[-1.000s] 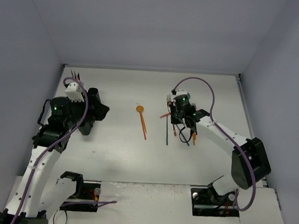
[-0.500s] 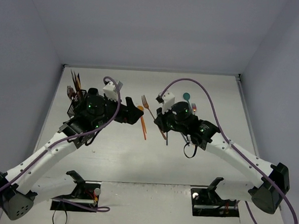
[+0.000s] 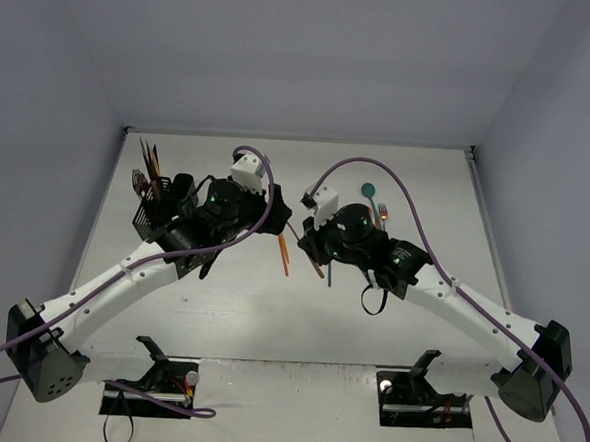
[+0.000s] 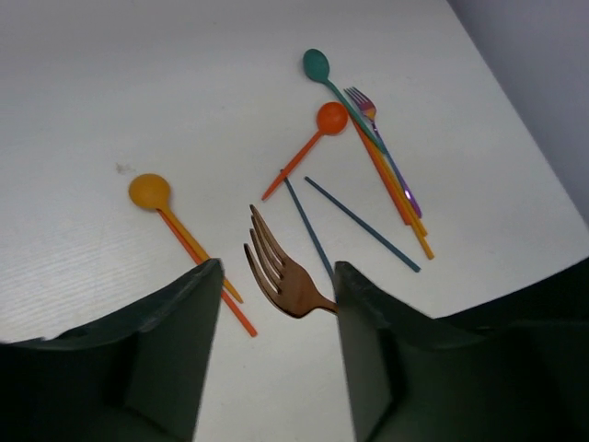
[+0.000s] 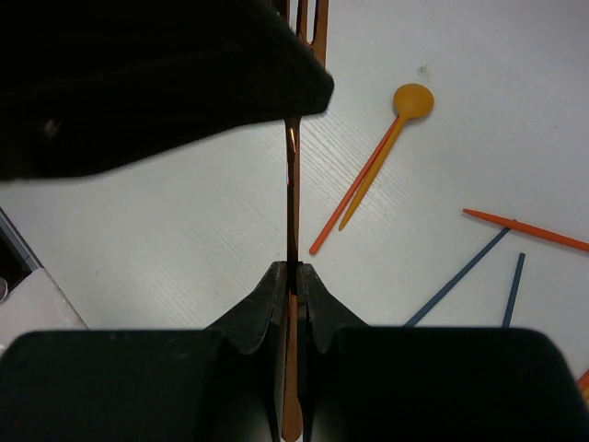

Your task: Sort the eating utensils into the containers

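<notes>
My right gripper (image 3: 312,244) is shut on the handle of a copper fork (image 5: 291,212) and holds it above the table, seen in its wrist view (image 5: 291,272). The fork's head (image 4: 281,273) pokes out between the spread fingers of my left gripper (image 4: 276,285), which is open around it (image 3: 275,215). The black wire-mesh caddy (image 3: 158,211) stands at the left with several utensils upright in it. Loose utensils lie on the table: an orange spoon (image 4: 149,191), a teal spoon (image 4: 317,63), a red-orange spoon (image 4: 331,117), a purple fork (image 4: 366,98) and blue pieces (image 4: 360,224).
The left gripper's dark body (image 5: 138,74) fills the top of the right wrist view, close over the fork. Grey walls enclose the table on three sides. The loose pile lies at the right (image 3: 376,211), under the right arm's cable.
</notes>
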You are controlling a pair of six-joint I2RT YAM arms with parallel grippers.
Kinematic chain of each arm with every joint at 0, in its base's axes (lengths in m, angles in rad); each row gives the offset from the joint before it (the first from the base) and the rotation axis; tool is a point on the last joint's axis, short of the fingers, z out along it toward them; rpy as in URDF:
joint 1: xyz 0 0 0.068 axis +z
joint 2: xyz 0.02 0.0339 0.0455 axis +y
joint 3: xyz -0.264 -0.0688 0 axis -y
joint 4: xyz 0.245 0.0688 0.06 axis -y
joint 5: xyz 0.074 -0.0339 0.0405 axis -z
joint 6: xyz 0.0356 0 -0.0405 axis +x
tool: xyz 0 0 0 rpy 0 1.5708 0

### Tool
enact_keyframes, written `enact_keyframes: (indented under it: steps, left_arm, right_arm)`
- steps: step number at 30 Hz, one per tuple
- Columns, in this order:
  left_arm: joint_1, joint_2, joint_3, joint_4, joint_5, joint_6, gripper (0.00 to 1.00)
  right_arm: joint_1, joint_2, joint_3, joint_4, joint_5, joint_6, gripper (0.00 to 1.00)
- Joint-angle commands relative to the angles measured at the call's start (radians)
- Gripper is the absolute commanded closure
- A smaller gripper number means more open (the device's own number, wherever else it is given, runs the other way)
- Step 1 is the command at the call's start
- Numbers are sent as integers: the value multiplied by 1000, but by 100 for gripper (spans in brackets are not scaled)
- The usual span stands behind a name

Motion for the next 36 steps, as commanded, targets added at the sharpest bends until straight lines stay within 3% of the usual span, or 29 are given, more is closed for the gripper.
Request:
enact_keyframes:
  steps: [1,5,10,11,16,18,23,26,31,36]
  left_arm:
    - [-6,8,72,84,-59,30,59]
    - [-7,14,78,103,-62,31,86]
    - [-7,14,75,119,-59,35,99]
    - [-7,11,72,117,-58,36,100]
    - [-5,-29,60,96,-101,96,100]
    - [-2,-53,73,58,-158,160,100]
    - [32,-131,117,-51,-380,351,100]
    - [119,-179,126,-71,-441,458,100]
    - [329,-202,134,-16,-480,616,100]
    - [532,-110,184,52,-434,706,100]
  right_arm:
    - [8,-32,27,95,-16,-14,100]
    - [10,-33,18,104,-18,-12,100]
    - [10,-29,6,109,-19,-11,99]
    - [8,-29,4,111,-19,-12,96]
    - [10,-41,-3,110,-1,-13,51]
    - [9,-52,-14,111,9,-13,44]
    - [8,-95,-52,109,75,-8,40]
    - [7,-124,-70,109,109,-4,40]
    - [5,-162,-110,109,155,3,39]
    - [1,-182,-131,108,160,12,39]
